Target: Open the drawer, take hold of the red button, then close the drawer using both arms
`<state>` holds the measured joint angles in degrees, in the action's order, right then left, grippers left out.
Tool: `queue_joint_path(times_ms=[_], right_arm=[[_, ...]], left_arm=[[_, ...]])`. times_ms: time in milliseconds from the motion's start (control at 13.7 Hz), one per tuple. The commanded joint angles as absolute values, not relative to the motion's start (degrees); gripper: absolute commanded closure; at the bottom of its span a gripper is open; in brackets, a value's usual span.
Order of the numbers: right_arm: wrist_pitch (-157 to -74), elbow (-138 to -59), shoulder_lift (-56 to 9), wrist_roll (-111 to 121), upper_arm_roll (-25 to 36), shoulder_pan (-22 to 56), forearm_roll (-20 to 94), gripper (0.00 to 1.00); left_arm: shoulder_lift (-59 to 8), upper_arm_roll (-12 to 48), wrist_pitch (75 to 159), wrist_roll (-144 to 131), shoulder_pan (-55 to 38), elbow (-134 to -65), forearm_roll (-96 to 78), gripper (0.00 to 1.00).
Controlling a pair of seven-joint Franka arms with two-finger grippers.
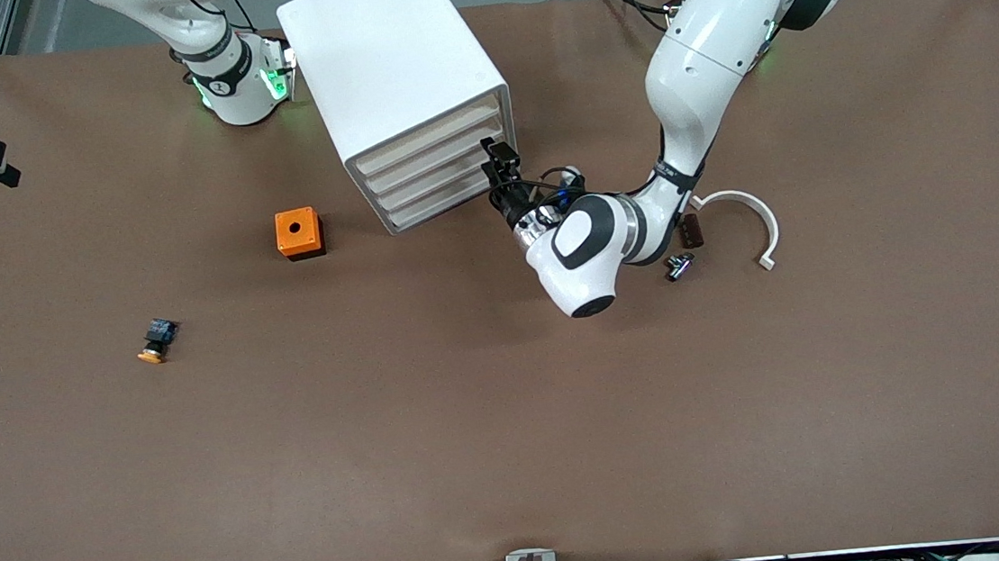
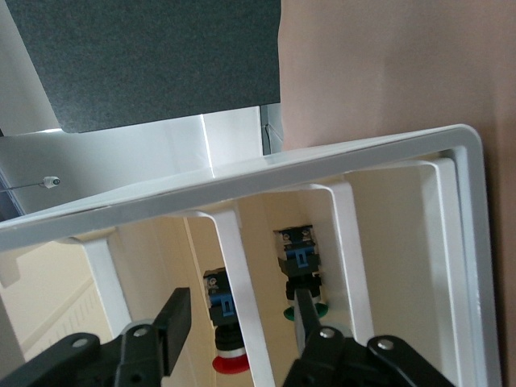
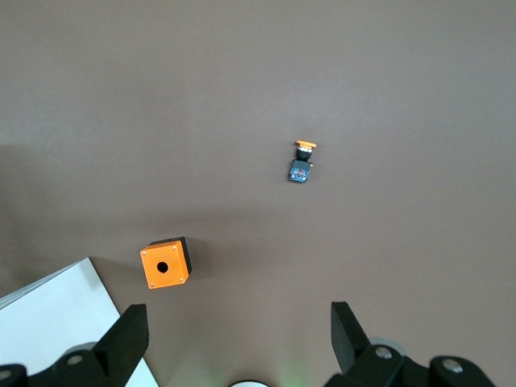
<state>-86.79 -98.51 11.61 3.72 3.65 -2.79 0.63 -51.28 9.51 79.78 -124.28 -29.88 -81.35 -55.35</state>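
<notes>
Viewing the glossy white cabinet, we see left gripper fingers straddling a drawer divider beside the red-capped button; right gripper waits released.

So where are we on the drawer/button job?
Done: nothing yet. In the front view, no drawer of the cabinet is pulled out. In hand: the left gripper is at the cabinet's front, open around a white bar, with the red button visible inside. Left: open the drawer, grab the button, close the drawer. The right gripper waits open over the table.
</notes>
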Motion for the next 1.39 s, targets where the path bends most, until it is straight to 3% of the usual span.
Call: queue_joint_path(times_ms=[0, 365, 584, 876, 1314], right_arm=[[-86.4, -97.82, 11.69, 3.78, 3.52, -3.51, 0.18, 0.0], [-86.4, -97.21, 10.73, 3.96, 3.52, -3.69, -0.44, 0.0], [-86.57, -96.68, 8.97, 3.61, 3.52, -3.78, -0.44, 0.0], [-86.92, -96.15, 2.66, 3.96, 3.6, -3.95, -0.44, 0.0], [-86.57, -94.22, -0.35, 3.17, 3.52, -3.61, -1.41, 0.0]], left_arm=[[-51.94, 9.49, 78.75, -125.68, -31.28, -80.77, -56.51, 0.41], [-53.17, 9.49, 77.26, -126.3, -33.04, -81.12, -56.43, 0.47], [-53.17, 10.28, 77.17, -126.3, -33.13, -81.12, -56.51, 0.68], [-53.26, 11.16, 76.38, -126.3, -33.05, -81.12, -56.51, 0.87], [-53.44, 10.64, 76.2, -126.21, -31.82, -80.86, -56.51, 0.9]])
